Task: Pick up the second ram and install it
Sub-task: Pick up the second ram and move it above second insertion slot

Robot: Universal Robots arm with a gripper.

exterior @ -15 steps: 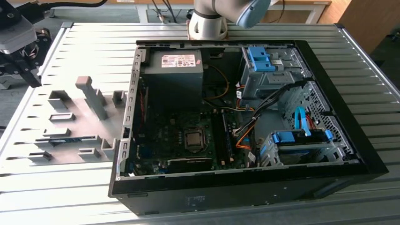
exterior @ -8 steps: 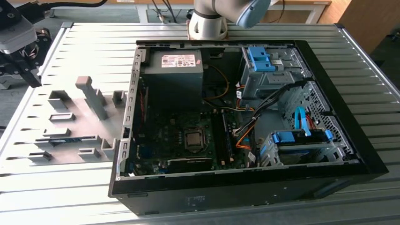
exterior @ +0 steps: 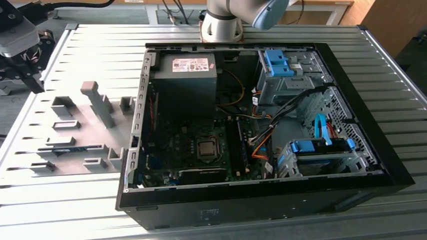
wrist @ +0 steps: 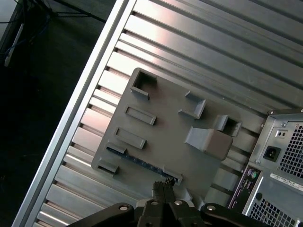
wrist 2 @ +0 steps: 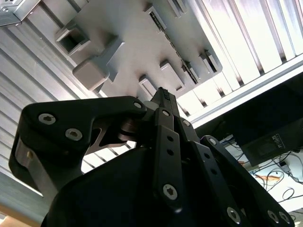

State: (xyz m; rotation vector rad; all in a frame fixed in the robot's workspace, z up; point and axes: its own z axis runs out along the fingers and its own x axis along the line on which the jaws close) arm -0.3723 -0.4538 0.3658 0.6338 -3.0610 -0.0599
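Second ram (wrist: pixel 142 164) sits in slot near edge of grey fixture plate (wrist: pixel 165 127), on slatted table (exterior: pixel 80 210) beside open computer case (exterior: pixel 267 205). Gripper (wrist: pixel 162 187) hovers above plate, jaws nearly together, empty. Judged step: approach for pick. Advice: centre over stick's mid-length, square jaws across thin edge, stay clear of end blocks.

Robotics lab or workshop bench. An open black desktop computer case (exterior: pixel 267 207) lies on its side on a ribbed aluminium table (exterior: pixel 100 45), its motherboard (exterior: pixel 177 142) and cables (exterior: pixel 265 139) exposed. 1 robot arm's base (exterior: pixel 222 27) stands just behind the case. A grey fixture plate (exterior: pixel 83 137) lies beside the case, on the exterior view's left.
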